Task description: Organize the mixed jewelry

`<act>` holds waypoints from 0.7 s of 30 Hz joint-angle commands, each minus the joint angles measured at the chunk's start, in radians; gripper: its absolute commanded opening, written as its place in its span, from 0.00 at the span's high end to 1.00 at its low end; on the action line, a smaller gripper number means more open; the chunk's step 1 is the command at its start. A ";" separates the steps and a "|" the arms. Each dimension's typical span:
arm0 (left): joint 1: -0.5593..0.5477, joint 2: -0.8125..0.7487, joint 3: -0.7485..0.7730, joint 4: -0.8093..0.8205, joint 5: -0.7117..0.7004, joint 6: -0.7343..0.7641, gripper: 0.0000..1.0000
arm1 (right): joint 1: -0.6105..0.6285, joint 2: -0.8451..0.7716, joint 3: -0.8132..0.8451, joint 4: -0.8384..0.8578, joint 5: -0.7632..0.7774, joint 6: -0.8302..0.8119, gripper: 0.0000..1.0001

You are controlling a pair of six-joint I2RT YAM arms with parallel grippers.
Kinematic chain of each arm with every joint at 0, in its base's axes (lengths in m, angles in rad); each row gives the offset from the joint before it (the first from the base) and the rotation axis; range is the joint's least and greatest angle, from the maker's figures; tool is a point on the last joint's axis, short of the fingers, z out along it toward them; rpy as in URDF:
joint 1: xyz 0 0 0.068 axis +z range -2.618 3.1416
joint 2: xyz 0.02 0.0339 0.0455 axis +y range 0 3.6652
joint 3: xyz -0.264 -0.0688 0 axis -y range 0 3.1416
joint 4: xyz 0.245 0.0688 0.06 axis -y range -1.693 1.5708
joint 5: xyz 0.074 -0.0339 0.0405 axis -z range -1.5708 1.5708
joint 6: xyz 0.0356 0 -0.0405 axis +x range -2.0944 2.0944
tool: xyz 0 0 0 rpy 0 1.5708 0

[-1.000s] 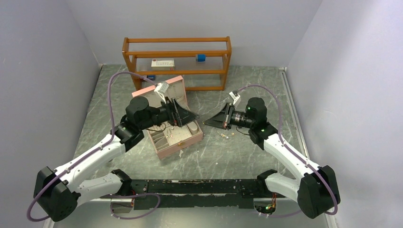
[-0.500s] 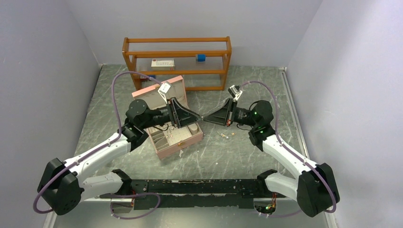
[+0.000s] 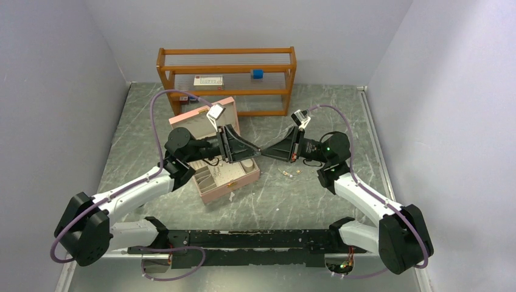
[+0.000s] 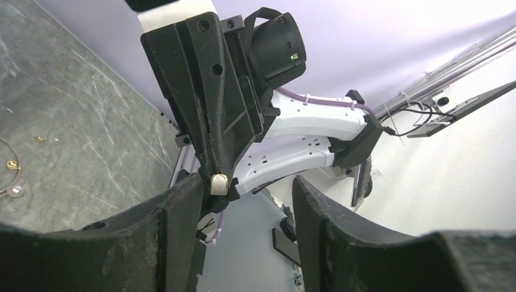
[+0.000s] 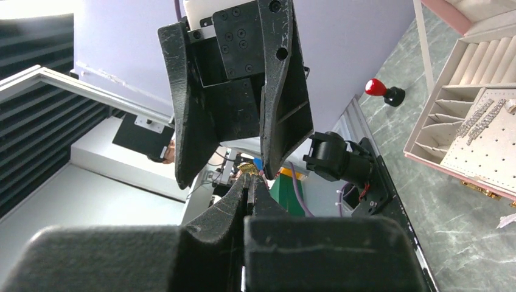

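Top external, left to right: shows a pink box (image 3: 226, 182) open on the tabletop (image 3: 316, 201), a few glinting pieces (image 5: 481, 118) already inside, then the left fingers (image 3: 240, 146) spread apart in mid-air around the tips of the right fingers (image 3: 280, 149), clamped on one small gold piece (image 5: 246, 166). Looks partway done: leaves this handover to finish and several loose bits (image 3: 291, 173) just right of the box. Rests on grey marbled stone, wooden shelf (image 3: 226, 61) behind, pale walls (image 3: 73, 73) around.

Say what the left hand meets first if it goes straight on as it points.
Probably the right hand, whose shut tip pinches a small gold piece right in front of it; depth is unclear.
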 commanded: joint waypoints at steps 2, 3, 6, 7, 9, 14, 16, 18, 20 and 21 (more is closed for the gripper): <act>-0.008 0.026 -0.015 0.115 0.045 -0.051 0.46 | -0.004 -0.001 -0.006 0.018 -0.005 -0.011 1.00; -0.010 0.026 -0.016 0.112 0.043 -0.050 0.49 | -0.004 -0.003 -0.007 0.015 -0.005 -0.015 1.00; -0.009 0.016 -0.025 0.105 0.026 -0.045 0.53 | -0.005 0.001 -0.007 0.009 -0.005 -0.018 1.00; -0.009 0.012 -0.026 0.100 0.022 -0.041 0.53 | -0.005 0.002 -0.006 0.007 -0.007 -0.019 1.00; -0.009 0.010 -0.023 0.082 0.012 -0.030 0.56 | -0.005 0.002 -0.004 0.001 -0.010 -0.023 1.00; -0.009 0.017 -0.017 0.055 -0.001 -0.019 0.61 | -0.004 0.000 -0.004 -0.014 -0.011 -0.033 1.00; -0.009 0.021 -0.010 0.054 0.001 -0.018 0.64 | -0.005 0.001 -0.005 -0.008 -0.013 -0.028 1.00; -0.008 0.019 -0.004 0.043 -0.004 -0.010 0.66 | -0.005 0.003 -0.007 -0.001 -0.015 -0.024 1.00; -0.009 0.014 0.002 0.025 -0.011 0.003 0.68 | -0.005 0.003 -0.008 0.002 -0.015 -0.023 1.00; -0.009 0.012 0.003 0.018 -0.013 0.009 0.69 | -0.004 0.002 -0.009 -0.001 -0.015 -0.024 1.00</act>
